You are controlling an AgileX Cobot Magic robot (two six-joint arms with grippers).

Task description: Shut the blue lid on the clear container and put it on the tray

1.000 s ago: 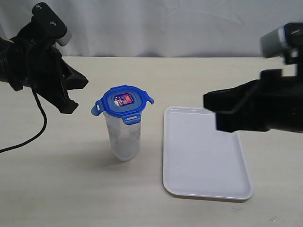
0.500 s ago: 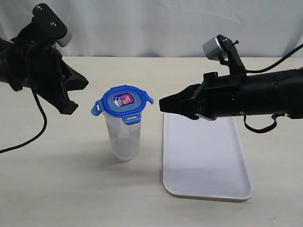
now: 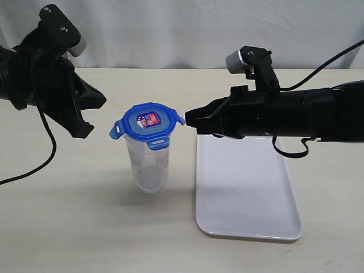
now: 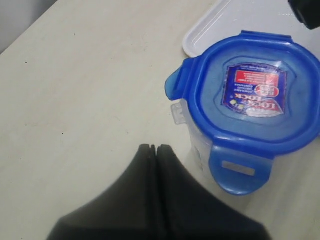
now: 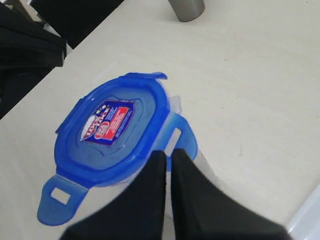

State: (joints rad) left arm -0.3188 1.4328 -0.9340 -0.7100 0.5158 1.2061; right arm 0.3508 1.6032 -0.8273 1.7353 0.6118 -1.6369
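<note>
Exterior view: the blue lid (image 3: 147,121) sits on the clear container (image 3: 148,168), whose long axis stands upright on the bench (image 3: 85,227); the right pincer (image 3: 190,120), closed and empty, is nearer, its tip just beside a flared tab; the left pincer (image 3: 84,128), closed and empty, stands apart opposite; the tray (image 3: 244,193) lies beneath the right arm.
Left wrist view: the lid lies ahead of the tips, clear of them.
Right wrist view: the tips are at the lid's rim; whether they touch it cannot be told.

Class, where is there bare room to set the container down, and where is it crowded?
The tray is bare, though the right arm hangs above its far end. The table in front of the container is free too. Crowded: around the lid, right gripper at its edge, left gripper nearby.
</note>
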